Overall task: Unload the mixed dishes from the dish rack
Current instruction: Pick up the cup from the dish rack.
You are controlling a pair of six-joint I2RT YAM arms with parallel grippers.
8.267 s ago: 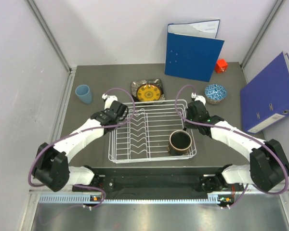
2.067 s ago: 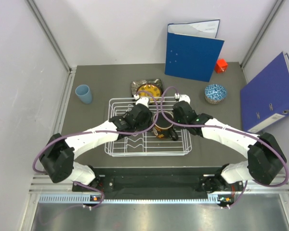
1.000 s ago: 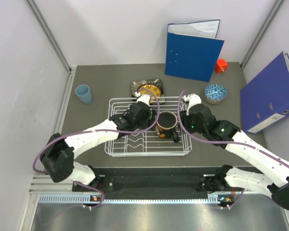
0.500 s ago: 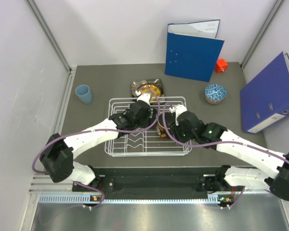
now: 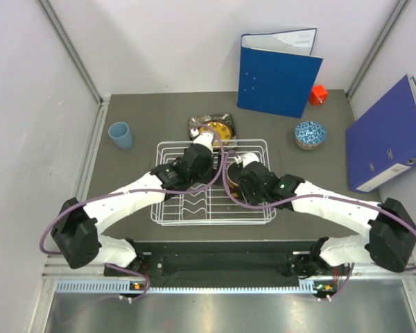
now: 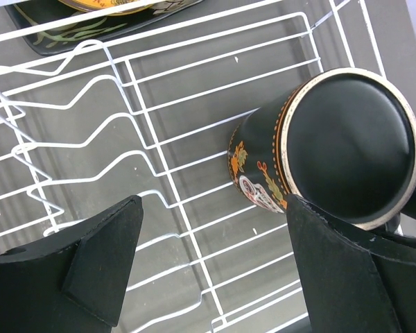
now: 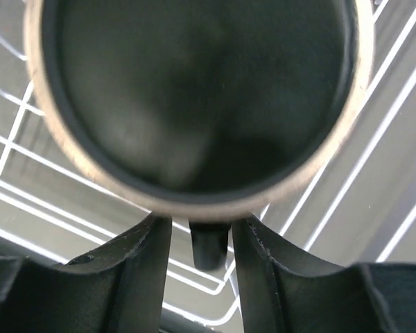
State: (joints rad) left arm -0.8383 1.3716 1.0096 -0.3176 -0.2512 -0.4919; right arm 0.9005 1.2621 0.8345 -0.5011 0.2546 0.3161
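Note:
The dark brown mug [image 6: 333, 139] stands upright in the white wire dish rack [image 5: 194, 208], its end resting on the wires. My right gripper [image 7: 202, 229] is open, with a finger on each side of the mug's handle [image 7: 209, 246] and a slim gap on each side. From above, my right wrist hides most of the mug [image 5: 229, 189]. My left gripper [image 6: 215, 277] is wide open and empty over the rack floor, left of the mug. The black square plate [image 5: 194, 125] carries the yellow dish [image 5: 213, 129] beyond the rack. The light blue cup [image 5: 120, 135] and the speckled bowl [image 5: 310, 134] stand on the table.
Two blue binders [image 5: 277, 73] [image 5: 388, 135] stand at the back and along the right wall, with a small red block [image 5: 319, 94] between them. The rack's wavy dividers [image 6: 90, 139] rise left of the mug. Walls close in on three sides of the table.
My right gripper swung left over the mug and its jaws widened around the handle. My left gripper opened wide and moved right over the rack's far side. The mug still stands upright.

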